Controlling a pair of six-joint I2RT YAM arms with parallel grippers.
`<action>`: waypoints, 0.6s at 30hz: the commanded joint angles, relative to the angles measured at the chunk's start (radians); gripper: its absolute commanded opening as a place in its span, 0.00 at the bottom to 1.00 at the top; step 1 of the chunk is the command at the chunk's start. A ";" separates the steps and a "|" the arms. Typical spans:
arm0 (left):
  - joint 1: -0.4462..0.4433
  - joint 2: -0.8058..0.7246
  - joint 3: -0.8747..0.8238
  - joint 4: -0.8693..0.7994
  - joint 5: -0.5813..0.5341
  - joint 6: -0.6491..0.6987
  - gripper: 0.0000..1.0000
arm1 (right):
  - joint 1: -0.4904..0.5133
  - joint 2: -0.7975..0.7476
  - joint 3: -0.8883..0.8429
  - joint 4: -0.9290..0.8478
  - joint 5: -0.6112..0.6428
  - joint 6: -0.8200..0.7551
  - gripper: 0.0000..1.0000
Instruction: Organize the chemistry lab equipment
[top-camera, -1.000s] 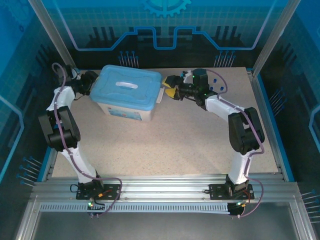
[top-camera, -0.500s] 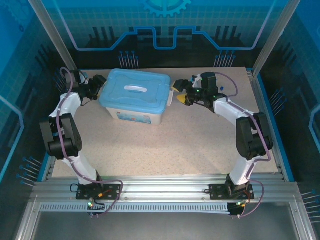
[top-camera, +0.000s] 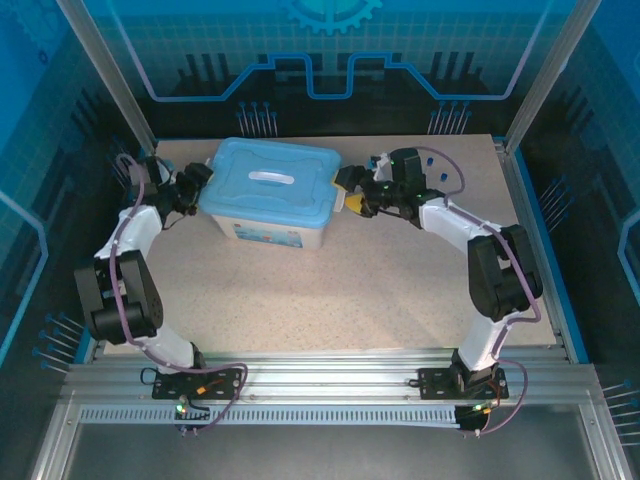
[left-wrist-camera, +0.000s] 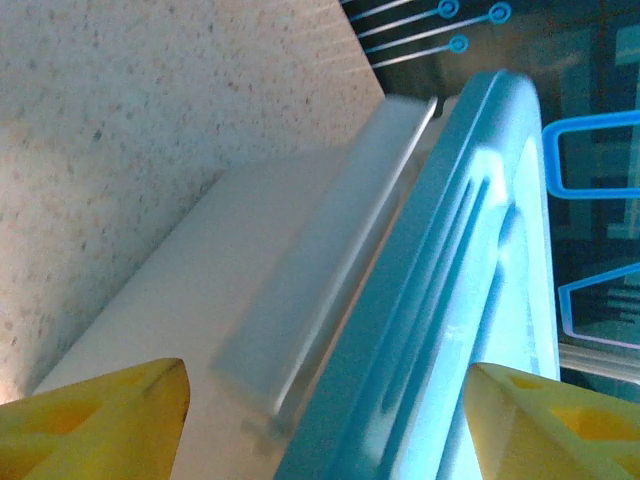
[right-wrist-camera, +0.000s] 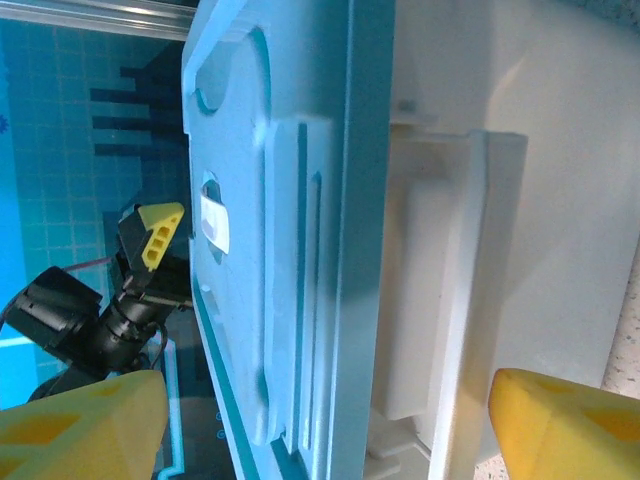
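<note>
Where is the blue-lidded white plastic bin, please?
Top view: the white plastic bin sits far centre-left on the table, between the left gripper and right gripper.

Table (top-camera: 350, 290): beige speckled top, blue trim down the left and right edges, aluminium rail (top-camera: 330, 362) along the near edge. Bin (top-camera: 272, 232): white, standing flat on the table, left of centre and close to the far edge. Slightly askew, right end nearer. Light-blue lid (top-camera: 240, 190) sits on top of it.
</note>
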 joint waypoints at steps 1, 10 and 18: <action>-0.008 -0.078 -0.058 0.044 0.019 -0.006 0.74 | 0.018 0.026 0.024 0.010 -0.003 -0.014 0.85; -0.036 -0.127 -0.106 0.032 0.000 0.017 0.70 | 0.042 0.025 0.078 -0.050 0.031 -0.054 0.78; -0.066 -0.163 -0.150 0.039 -0.027 0.004 0.62 | 0.061 0.041 0.145 -0.127 0.069 -0.103 0.73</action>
